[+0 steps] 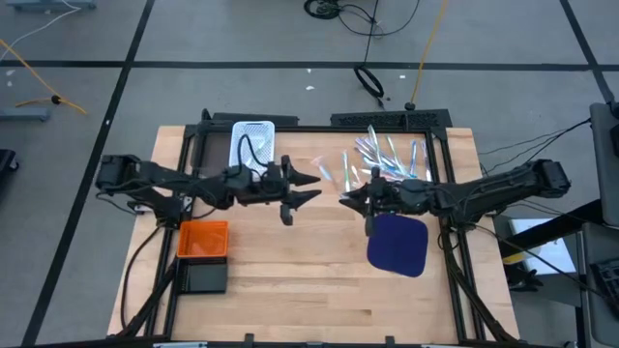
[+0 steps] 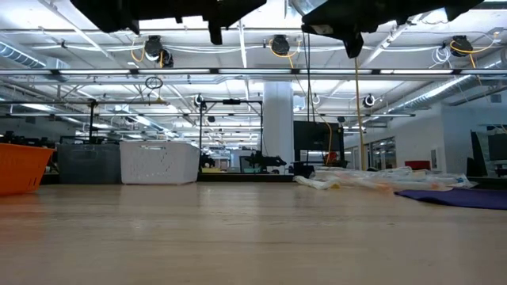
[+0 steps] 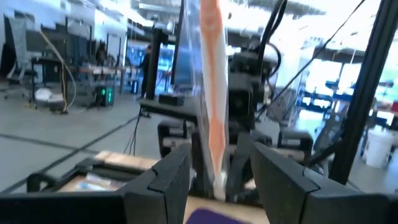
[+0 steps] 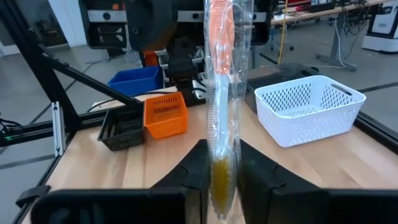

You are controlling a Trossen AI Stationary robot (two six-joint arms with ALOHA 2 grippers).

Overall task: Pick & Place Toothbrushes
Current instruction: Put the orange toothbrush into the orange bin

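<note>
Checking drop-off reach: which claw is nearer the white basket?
Left. The left claw hangs just right of the white basket; the right claw is farther right, across the table's middle.

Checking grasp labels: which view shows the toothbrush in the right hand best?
Right wrist view: the wrapped orange toothbrush stands upright, pinched in the right hand. Left wrist view shows it farther off, partly blocked. The high view hardly shows it; the low view not at all.

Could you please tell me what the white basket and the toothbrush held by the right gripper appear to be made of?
The white basket looks like moulded plastic with a matte finish: its walls carry regular rows of small holes. The toothbrush, held upright in the right gripper, appears to be orange plastic inside a clear, glossy film wrapper, judging by the shine along its edges; the exact plastic cannot be told.
</note>
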